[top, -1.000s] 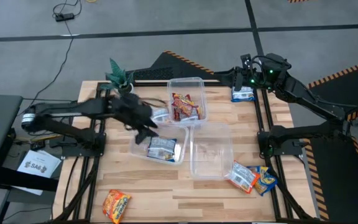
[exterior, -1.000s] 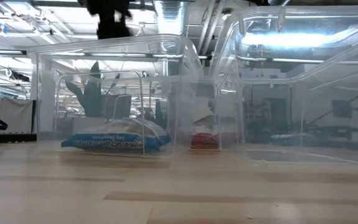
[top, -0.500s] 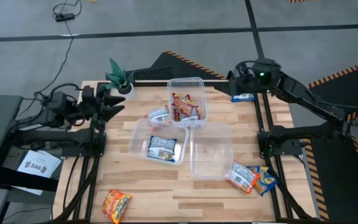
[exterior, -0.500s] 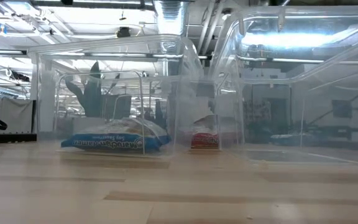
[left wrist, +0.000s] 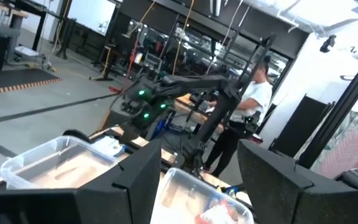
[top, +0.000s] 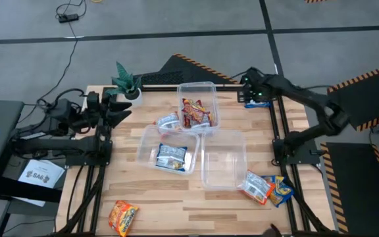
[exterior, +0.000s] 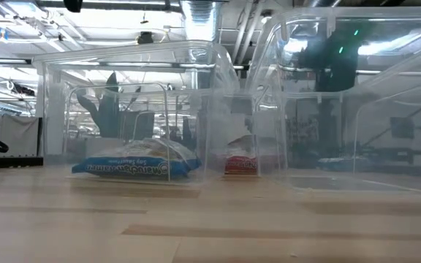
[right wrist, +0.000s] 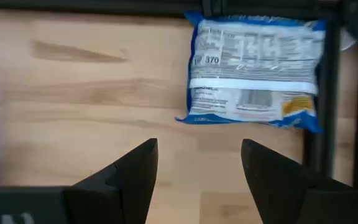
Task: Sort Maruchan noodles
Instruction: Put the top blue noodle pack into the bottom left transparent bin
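The right gripper (right wrist: 194, 180), fingers (right wrist: 126, 171) spread and empty, hovers over the wooden worktop (right wrist: 73, 93) with the blue-and-white flat plastic ramen packet (right wrist: 257, 73) just ahead of its fingertips, long axis crosswise to them, far from the left arm.

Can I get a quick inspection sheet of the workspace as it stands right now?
Surface: wooden table, bare between items.
Job's things: red packets in the far clear bin; blue packet in the near-left bin; third bin empty; loose packets near the right edge, one orange at the front, one blue packet at the far right corner.
Clutter: small potted plant.
Grippers: left gripper open, parked at the left edge; right gripper open over the far-corner blue packet.
Cables: cable on the floor.
Surroundings: a person stands beyond the table.
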